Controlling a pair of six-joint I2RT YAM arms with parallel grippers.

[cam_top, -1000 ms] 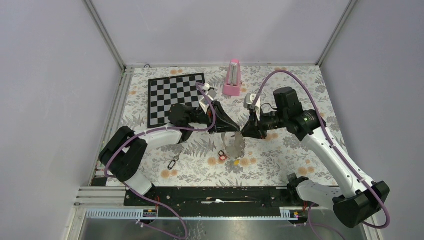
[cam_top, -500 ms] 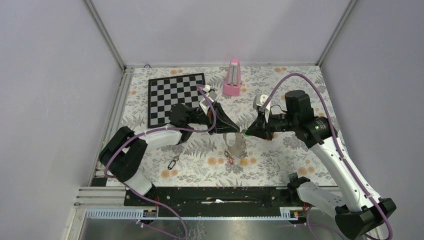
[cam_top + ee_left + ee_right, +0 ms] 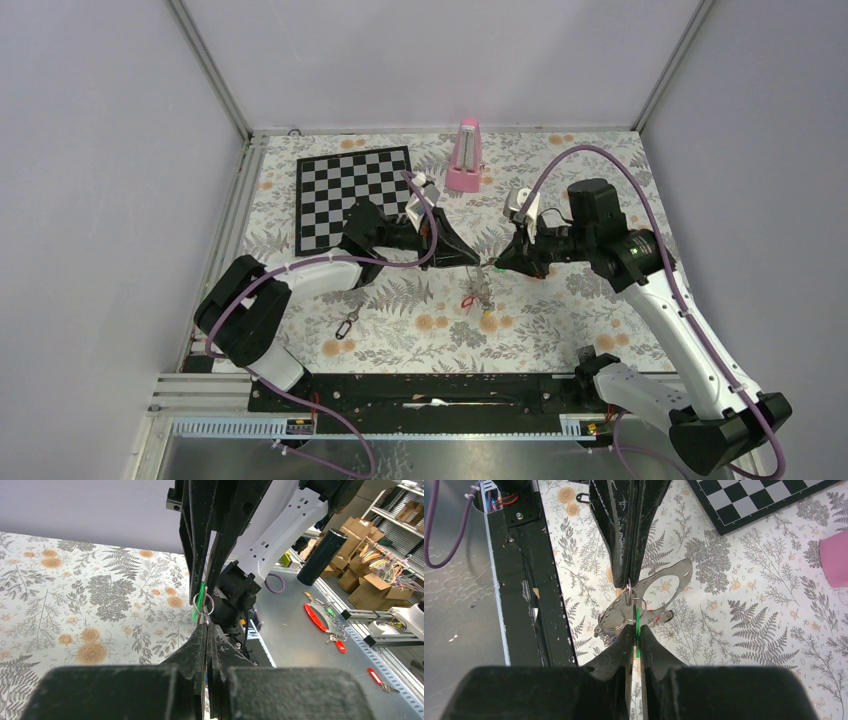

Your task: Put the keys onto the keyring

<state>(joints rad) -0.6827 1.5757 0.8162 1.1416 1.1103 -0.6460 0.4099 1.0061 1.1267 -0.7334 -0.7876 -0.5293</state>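
Keyring (image 3: 620, 615), one; green key (image 3: 637, 625), one.

Left pincer (image 3: 206, 630): black matt fingers, scuffed, with pale wear marks. Right pincer (image 3: 634, 639): same matt, worn finish. Keyring (image 3: 212, 605): thin bright metal wire, glossy. Green tag (image 3: 637, 626): smooth plastic, slight sheen. Tabletop (image 3: 560, 310): matt covering with a floral print. Chessboard (image 3: 350, 195): smooth, flat finish. Pink block (image 3: 465, 160), right of the chessboard: smooth and plastic-looking.
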